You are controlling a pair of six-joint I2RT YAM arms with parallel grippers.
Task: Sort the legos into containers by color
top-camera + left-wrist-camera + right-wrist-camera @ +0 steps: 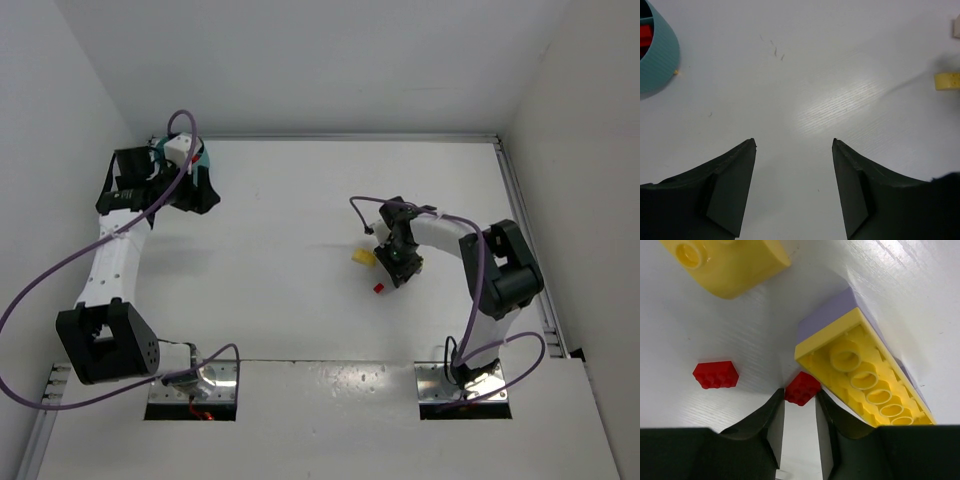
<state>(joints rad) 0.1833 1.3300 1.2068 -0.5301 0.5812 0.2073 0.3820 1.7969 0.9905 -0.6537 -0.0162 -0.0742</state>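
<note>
right wrist | sm. studded red brick [801,388] btw pincer [800,395] tips | glossy plastic

The legos [865,375] are moulded in glossy, smooth plastic; the white surface [840,50] is finished faintly grained, with sheen.

Long yellow brick [865,375] boxed in the right gripper [800,402] on one side, with the small red brick [802,388] just beside it at the fingertips. Bare table [755,340] lay open left of the long brick in the wrist view, as far as the second red brick [716,374]. Rounded yellow brick [725,262] sat beyond.
</note>
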